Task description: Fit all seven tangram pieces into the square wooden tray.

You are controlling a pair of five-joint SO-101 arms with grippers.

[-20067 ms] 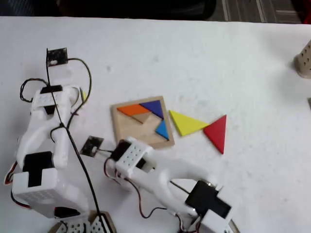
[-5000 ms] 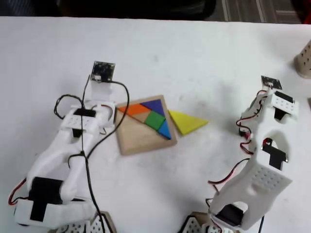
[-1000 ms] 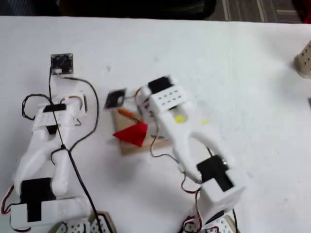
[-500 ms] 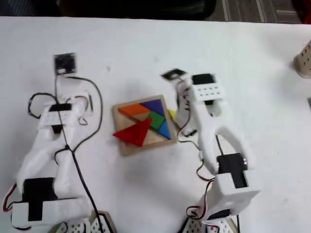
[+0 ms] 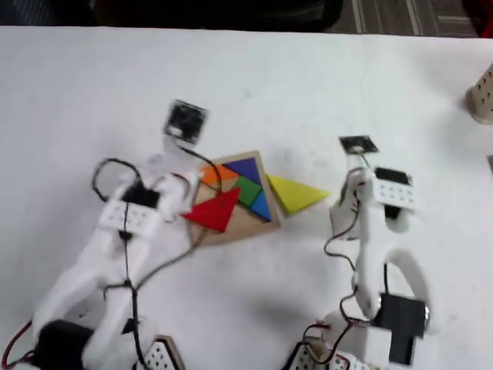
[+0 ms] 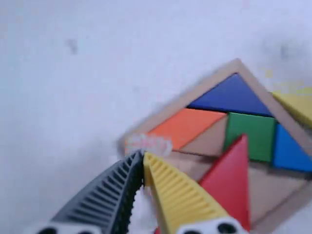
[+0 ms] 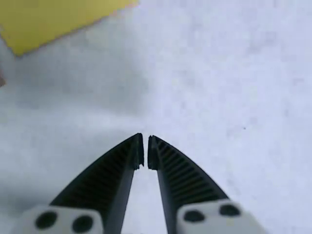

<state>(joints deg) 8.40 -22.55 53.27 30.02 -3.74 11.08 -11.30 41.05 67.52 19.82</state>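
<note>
Judging from their thin, flat build, I expect the pieces to be light, stiff and slick, best pinched across opposite edges. The red wooden triangle (image 5: 214,210) lies skewed over the square wooden tray's (image 5: 240,225) rim on my left arm's side. The yellow wooden triangle (image 5: 296,193) rests on the white surface (image 5: 347,85) just beside the tray. My left fingers (image 6: 157,169) are pressed together, empty, beside the red piece. My right fingers (image 7: 130,152) are almost closed on nothing. I find no readable writing.

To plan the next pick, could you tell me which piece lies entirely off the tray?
The yellow triangle, on the table beside the tray; the other pieces lie in or over it.
</note>
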